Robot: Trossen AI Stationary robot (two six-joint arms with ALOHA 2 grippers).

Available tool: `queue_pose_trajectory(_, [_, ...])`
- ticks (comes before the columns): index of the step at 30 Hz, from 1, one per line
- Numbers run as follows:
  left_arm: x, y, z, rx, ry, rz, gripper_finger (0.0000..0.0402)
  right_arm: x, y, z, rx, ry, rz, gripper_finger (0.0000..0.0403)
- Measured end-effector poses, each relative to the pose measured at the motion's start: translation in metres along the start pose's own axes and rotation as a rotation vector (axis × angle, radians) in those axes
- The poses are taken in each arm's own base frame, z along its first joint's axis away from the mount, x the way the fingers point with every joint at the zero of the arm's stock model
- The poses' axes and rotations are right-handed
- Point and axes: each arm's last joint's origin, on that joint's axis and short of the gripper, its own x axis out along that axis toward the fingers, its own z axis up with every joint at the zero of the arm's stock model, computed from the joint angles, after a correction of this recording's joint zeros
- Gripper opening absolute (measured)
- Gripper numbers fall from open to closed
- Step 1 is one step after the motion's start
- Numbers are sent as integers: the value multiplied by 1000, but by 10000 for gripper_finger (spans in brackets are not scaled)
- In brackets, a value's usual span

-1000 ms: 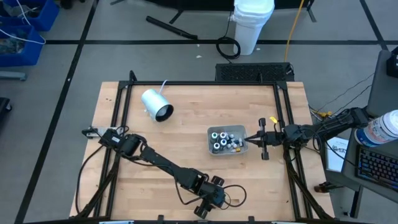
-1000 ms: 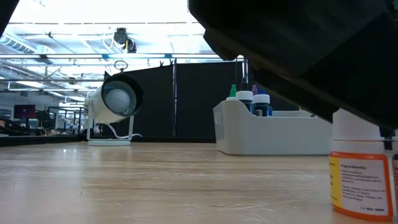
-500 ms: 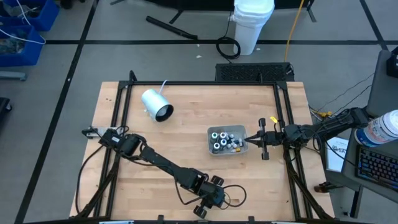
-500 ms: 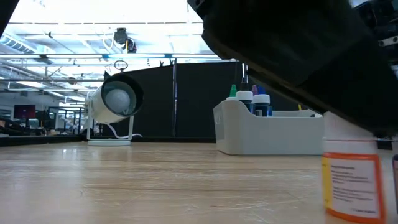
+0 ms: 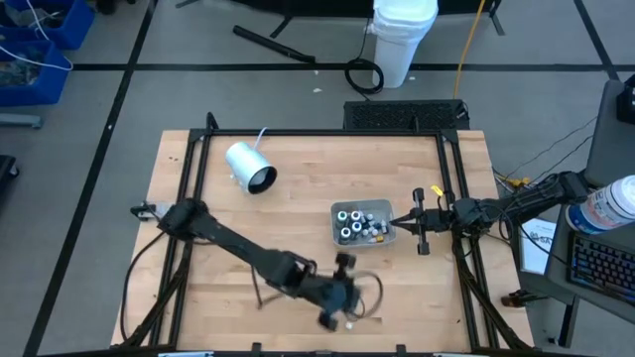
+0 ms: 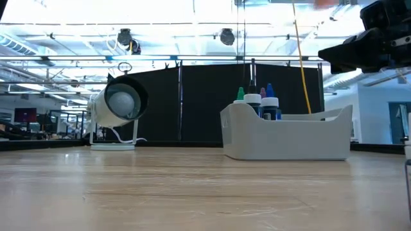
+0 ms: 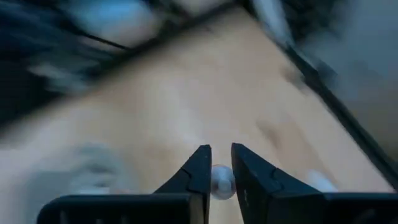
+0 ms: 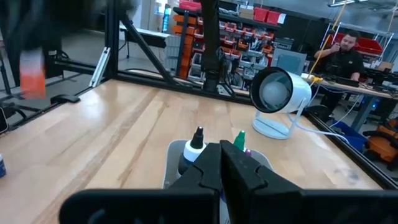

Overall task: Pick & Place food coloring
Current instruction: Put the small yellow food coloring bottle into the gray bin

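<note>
My left gripper hangs above the table's near middle, shut on a food coloring bottle with a white cap. That bottle's orange body shows as a blur in the right wrist view. The grey tray stands right of centre and holds several more food coloring bottles upright; their tips rise above its wall. My right gripper is shut and level above the tray's right rim. My left gripper pinches the bottle's white cap between its two fingers. The bottle is lifted clear of the table. My right gripper stands above the tray's right rim; it does not touch the rim.
A white cylinder lamp lies at the far left of the table, with its dark mouth toward the near side. Black frame rails run along the table's edges. A person sits beyond the table.
My left gripper has shut on the orange bottle at the table's near edge. It has then risen with it and gone a little toward the far edge. The bottle stood on the wood and is now lifted clear, out of the low view's bottom right.
</note>
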Motion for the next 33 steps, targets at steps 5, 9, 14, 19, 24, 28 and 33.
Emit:
queue_pose_trajectory(5, [-18, 46, 25, -165, -204, 279, 53, 0, 0, 2, 8, -20, -4, 0])
queue_pose_trajectory(9, [-10, 82, 21, -273, -258, 252, 57, 0, -1, 4, 13, -41, -6, 0])
queue_pose_trajectory(14, [15, 127, -5, -340, -180, 272, 58, -1, 2, 8, 21, -89, 49, 0])
queue_pose_trajectory(19, [41, 153, -30, -310, -126, 211, 59, -3, 5, 14, 5, -148, 82, 0])
queue_pose_trajectory(24, [41, 180, -40, -294, -131, 183, 59, -5, 9, 19, 5, -200, 108, 0])
queue_pose_trajectory(28, [40, 197, -48, -278, -135, 130, 59, -7, 11, 24, -9, -252, 128, 0])
queue_pose_trajectory(33, [39, 213, -55, -254, -150, 70, 43, -10, 13, 30, -31, -317, 141, 0])
